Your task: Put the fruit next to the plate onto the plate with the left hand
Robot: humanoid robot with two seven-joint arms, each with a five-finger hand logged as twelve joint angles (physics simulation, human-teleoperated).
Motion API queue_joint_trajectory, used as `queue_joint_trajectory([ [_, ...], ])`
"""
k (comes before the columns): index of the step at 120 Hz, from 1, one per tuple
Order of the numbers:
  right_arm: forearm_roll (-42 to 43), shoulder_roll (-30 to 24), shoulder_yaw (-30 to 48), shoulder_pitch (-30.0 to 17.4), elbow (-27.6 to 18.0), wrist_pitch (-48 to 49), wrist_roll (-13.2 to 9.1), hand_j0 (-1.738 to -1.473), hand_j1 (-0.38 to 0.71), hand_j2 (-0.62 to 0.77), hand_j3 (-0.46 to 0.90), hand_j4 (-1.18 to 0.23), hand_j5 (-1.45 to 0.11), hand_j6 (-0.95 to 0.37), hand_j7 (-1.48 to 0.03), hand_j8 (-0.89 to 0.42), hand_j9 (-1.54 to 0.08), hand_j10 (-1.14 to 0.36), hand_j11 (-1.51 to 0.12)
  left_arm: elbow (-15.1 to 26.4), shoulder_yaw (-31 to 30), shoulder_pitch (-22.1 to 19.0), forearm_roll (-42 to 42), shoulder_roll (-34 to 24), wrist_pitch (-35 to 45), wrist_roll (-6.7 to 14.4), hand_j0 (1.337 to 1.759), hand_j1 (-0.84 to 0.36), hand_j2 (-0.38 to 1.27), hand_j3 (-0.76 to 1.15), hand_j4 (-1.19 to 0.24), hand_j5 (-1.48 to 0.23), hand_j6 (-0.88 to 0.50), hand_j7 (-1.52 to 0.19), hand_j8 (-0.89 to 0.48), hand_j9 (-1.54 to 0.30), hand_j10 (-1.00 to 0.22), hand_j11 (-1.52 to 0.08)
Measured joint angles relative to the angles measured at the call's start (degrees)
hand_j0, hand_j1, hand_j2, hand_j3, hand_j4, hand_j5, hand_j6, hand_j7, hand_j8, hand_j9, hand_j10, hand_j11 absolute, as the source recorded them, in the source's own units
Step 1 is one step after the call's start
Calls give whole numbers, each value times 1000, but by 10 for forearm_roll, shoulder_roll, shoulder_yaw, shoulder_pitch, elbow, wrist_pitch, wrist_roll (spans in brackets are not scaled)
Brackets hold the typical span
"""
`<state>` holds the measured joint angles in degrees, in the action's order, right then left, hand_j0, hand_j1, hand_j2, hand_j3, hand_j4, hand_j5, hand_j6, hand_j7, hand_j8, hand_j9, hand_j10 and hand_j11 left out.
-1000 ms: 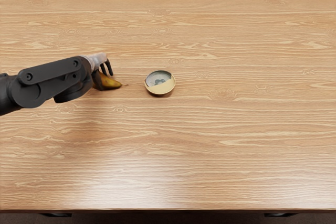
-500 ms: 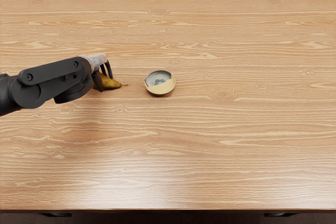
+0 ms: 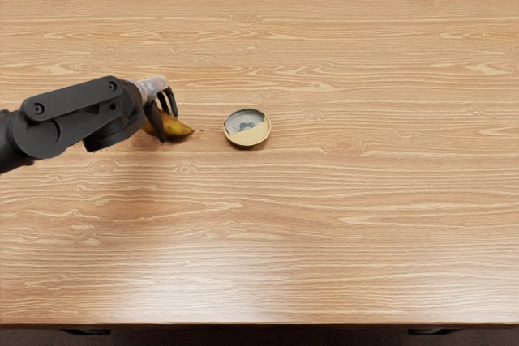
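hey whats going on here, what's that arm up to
The robot's left hand reaches in from the left, its fingers curled around a pear low over the wooden table. Whether the pear is lifted off the surface is hard to tell. The small plate sits just to its right, apart from it, with no fruit on it yet. The right arm is out of view.

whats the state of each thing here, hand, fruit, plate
left hand: fingers curled down over the pear, gripping it
pear: held at its left end, tip pointing toward the plate, not on it; cannot tell if it is lifted off the table
plate: flat on the table, no fruit on it, apart from the pear
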<state>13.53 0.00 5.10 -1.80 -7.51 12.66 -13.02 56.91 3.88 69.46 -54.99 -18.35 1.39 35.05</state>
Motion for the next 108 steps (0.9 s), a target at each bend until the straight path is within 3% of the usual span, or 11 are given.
queue_joint_trajectory([
  [43, 0, 0, 0, 0, 0, 0, 0, -1658, -322, -5, 0, -22, -29, -22, -29, -22, -29, -22, -29, 0, 110, 5, 54, 5, -1, 0, 1652, -219, 361, 0, -730, -1109, -599, -1005, -468, -1006, -552, -1033],
  [75, 0, 0, 0, 0, 0, 0, 0, -1658, -322, -5, 0, -22, -29, -22, -29, -22, -29, -22, -29, 1, 130, 8, 54, 29, 0, 0, 1652, -206, 366, 0, -736, -1087, -615, -1009, -470, -1014, -565, -1026],
  [82, 0, 0, 0, 0, 0, 0, 0, -1658, -322, -4, 0, -22, -29, -22, -29, -22, -29, -22, -29, 0, 132, 8, 53, 64, 0, 0, 1652, -200, 362, 0, -739, -1081, -615, -1014, -478, -1014, -573, -1025],
  [108, 0, 0, 0, 0, 0, 0, 0, -1658, -322, -4, 0, -22, -29, -22, -29, -22, -29, -22, -29, 1, 135, 1, 54, 103, 1, 0, 1652, -199, 365, 0, -742, -1074, -620, -1008, -472, -1021, -573, -1025],
])
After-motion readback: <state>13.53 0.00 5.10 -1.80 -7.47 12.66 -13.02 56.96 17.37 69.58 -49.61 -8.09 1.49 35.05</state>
